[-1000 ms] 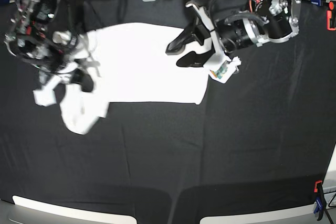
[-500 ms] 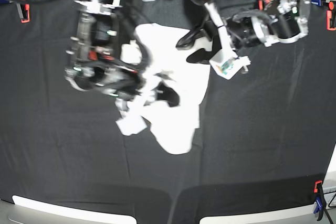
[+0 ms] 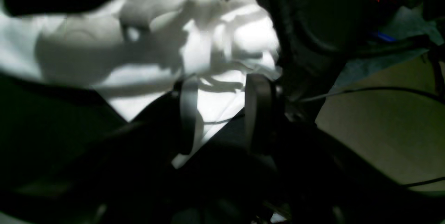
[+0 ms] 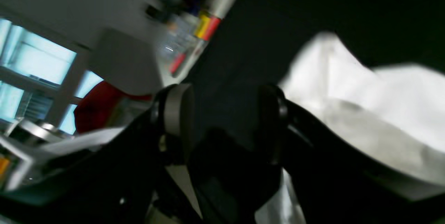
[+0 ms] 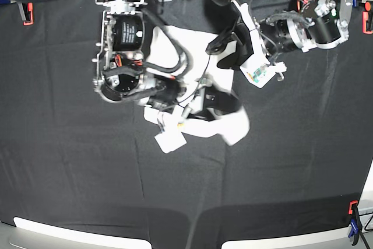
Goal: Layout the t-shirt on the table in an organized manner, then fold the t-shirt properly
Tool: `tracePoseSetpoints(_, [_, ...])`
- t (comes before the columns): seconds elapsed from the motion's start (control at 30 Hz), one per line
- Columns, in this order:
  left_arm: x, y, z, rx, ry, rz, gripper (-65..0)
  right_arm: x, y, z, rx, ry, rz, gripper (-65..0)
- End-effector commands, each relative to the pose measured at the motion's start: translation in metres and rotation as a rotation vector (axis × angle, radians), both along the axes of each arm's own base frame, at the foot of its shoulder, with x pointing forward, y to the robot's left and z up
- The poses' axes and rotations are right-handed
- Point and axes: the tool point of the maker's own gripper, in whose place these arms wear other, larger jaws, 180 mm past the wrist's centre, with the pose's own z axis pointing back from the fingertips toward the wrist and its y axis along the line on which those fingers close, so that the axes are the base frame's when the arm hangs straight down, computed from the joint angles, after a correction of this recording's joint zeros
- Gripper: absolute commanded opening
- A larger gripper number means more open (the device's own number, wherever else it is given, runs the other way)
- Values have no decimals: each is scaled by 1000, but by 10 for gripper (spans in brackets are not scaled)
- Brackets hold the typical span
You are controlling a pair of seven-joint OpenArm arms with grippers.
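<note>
The t-shirt [image 5: 224,118] lies rumpled on the black-draped table [image 5: 70,173], toward the far middle, with one flap flung out to the near right. It is thin, limp white cotton: light, soft, ready to crease or slide on the cloth beneath, and it will sag wherever it is not supported, so a hem corner or a shoulder seam looks the best place to pinch it. The right claw [image 4: 222,119] stands with its fingers apart, nothing between them, only dark table cloth showing through the gap and the white fabric just to one side. The left claw [image 3: 222,113] hangs over the shirt's edge with a gap between its fingers; whether it nips a fold is hard to say, the wrist view being dim and shadowed.
</note>
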Motion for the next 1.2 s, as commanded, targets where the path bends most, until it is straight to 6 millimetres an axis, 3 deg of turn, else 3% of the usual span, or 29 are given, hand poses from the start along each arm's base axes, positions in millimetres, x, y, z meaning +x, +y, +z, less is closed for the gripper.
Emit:
tracePoseSetpoints(0.0, [0, -3, 10, -23, -24, -13, -439, 8, 2, 22, 40, -63, -5, -357])
tracePoseSetpoints(0.2, [-5, 3, -3, 42, 32, -16, -439, 10, 1, 31, 54, -117, 7, -357])
tracePoseSetpoints(0.33, [-3, -3, 6, -38, 60, 23, -439, 37, -21, 22, -122, -175, -66, -357])
tracePoseSetpoints(0.43, [-7, -10, 11, -110, 62, 50, -399, 63, -62, 19, -271, -200, -197, -358])
tracePoseSetpoints(0.57, [-11, -25, 23, -241, 71, 108, -292, 71, -126, 27, -397, -246, -344, -358])
tracePoseSetpoints(0.7, [8, -30, 37, -357, 69, 247, -280, 58, -192, 23, -559, -263, -428, -358])
tracePoseSetpoints(0.93, [33, -12, 11, -253, 131, 534, -280, 32, -289, 14, -765, -207, -555, -358])
tracePoseSetpoints(1.07, [36, -14, 7, -283, 187, 629, -280, 22, -334, 25, -833, -201, -634, -358])
tracePoseSetpoints(1.17, [34, -20, 4, -311, 217, 648, -280, 19, -354, 36, -861, -212, -673, -358])
